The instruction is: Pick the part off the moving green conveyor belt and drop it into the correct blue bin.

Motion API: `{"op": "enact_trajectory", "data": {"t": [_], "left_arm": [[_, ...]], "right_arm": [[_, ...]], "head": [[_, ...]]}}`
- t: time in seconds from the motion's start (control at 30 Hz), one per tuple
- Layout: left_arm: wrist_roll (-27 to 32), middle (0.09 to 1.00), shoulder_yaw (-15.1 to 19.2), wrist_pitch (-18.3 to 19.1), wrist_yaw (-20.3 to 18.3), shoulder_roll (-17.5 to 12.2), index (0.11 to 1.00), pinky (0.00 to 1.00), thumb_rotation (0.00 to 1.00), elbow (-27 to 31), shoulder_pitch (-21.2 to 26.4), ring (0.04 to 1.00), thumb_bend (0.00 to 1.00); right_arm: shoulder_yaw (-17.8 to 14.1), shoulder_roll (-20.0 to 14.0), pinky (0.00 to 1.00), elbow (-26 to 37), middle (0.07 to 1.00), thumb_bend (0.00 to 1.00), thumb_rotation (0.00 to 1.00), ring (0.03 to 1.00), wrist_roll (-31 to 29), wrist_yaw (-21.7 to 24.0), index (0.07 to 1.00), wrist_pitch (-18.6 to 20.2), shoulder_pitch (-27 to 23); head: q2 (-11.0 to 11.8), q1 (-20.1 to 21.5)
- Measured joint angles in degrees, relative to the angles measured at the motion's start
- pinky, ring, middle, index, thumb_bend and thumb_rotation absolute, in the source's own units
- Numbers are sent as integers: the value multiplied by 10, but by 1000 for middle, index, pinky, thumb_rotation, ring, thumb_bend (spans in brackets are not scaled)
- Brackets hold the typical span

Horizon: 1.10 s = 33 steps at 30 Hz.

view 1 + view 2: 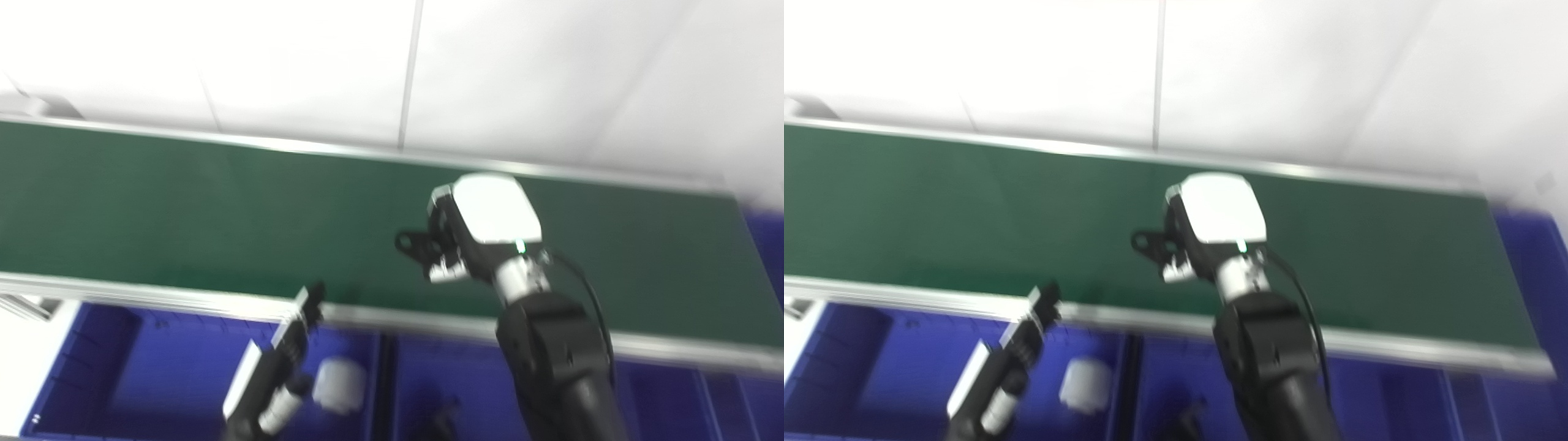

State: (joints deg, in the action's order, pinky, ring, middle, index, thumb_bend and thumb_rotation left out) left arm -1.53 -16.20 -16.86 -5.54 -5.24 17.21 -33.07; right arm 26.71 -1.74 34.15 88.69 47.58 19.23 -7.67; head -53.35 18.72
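**Operator:** Report the position of the part and of both hands.

**Inspector:** The right hand (471, 236) is raised over the green conveyor belt (184, 214), white back plate uppermost. A small black part (415, 244) with a ring-shaped end projects from its fingers toward the left. The fingers are curled around the part; motion blur prevents a closer reading of the grasp.

**Operator:** And the left hand?

**Inspector:** The left hand (288, 343) is low, above the left blue bin (122, 367), with its fingertips reaching up to the near aluminium rail (153, 297) of the belt. It is seen edge-on and blurred; I cannot tell whether its fingers are spread or closed.

**Operator:** List surrounding items and obstructions.

**Inspector:** A white cylindrical object (340, 384) lies in the left blue bin, just beside the left hand. A dark divider separates this bin from the middle blue bin (459, 373), which contains a dark item (438, 419) that is too blurred to identify. The right forearm (557, 361) crosses the near rail and covers part of the middle bin. Another blue bin (765, 245) stands at the right end of the belt. A white wall (551, 73) rises behind the far rail.
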Motion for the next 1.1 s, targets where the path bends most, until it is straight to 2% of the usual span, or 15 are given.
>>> {"op": "enact_trajectory", "data": {"t": [0.17,0.3,0.63,0.93,1.03,1.1], "left_arm": [[20,1000,18,31,-1,0,1000,1000,898,19,13,1000,826],[24,1000,20,47,-5,0,1000,1000,898,27,22,1000,836],[24,1000,20,54,-6,0,1000,1000,895,36,23,1000,838],[21,1000,21,56,-6,0,1000,1000,908,38,23,1000,844],[21,1000,21,58,-6,0,1000,1000,908,39,23,1000,838],[21,1000,21,58,-6,0,1000,1000,903,39,22,1000,848]], "right_arm": [[-12,50,104,54,469,525,0,171,45,82,489,-34,49],[-20,71,144,71,471,522,6,223,80,118,486,-69,98],[-52,78,158,108,471,520,8,233,86,107,487,-131,235],[-84,78,123,89,470,522,7,188,86,94,493,-155,274],[-100,77,128,63,470,523,6,200,87,82,489,-155,282],[-112,75,161,54,474,524,1,258,94,82,487,-155,285]], "head": [[-17,28],[-22,32],[-24,30],[-30,39],[-30,39],[-31,43]]}}
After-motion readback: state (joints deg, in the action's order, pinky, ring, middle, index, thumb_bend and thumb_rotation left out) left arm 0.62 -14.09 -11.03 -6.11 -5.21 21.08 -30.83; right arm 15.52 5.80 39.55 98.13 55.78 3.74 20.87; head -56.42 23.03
